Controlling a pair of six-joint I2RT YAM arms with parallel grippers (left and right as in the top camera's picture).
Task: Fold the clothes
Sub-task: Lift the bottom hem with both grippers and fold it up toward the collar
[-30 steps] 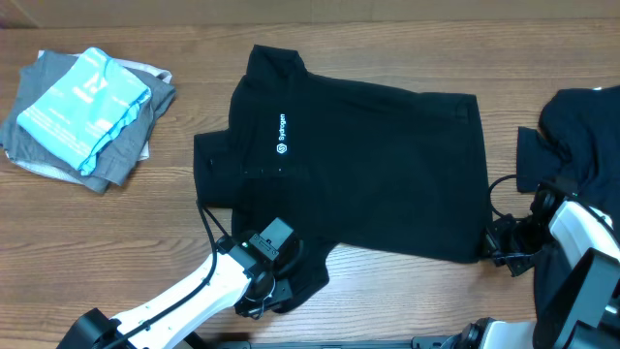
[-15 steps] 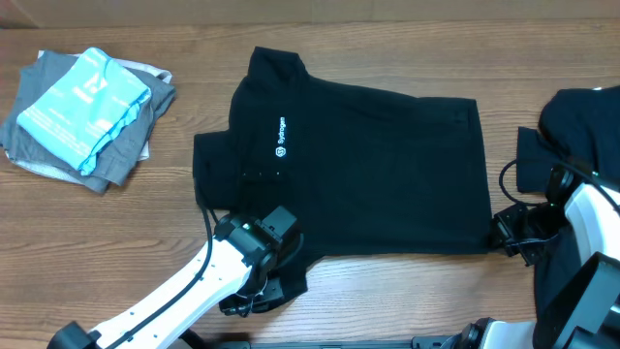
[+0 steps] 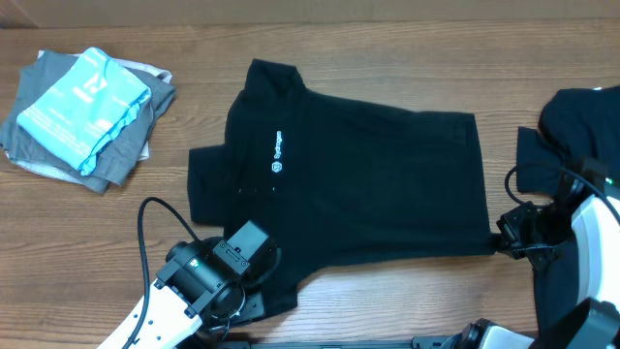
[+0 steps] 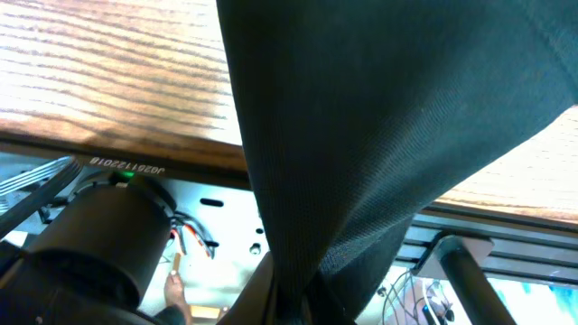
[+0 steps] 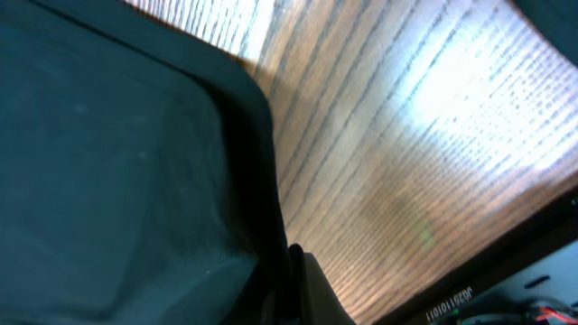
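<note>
Brown wood-grain table (image 3: 97,223) — pale glare across its boards, a metal rail (image 4: 506,244) beneath its edge

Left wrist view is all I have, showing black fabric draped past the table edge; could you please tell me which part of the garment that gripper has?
Observer: The left gripper is shut on the near sleeve of the black T-shirt, whose body is spread out, its near edge lifted off the table.
Operator: Thank you, and where is the other arm?
Observer: The right gripper pinches the hem's near corner.
Operator: Anything else nearby?
Observer: A folded grey and light-blue stack at far left.
</note>
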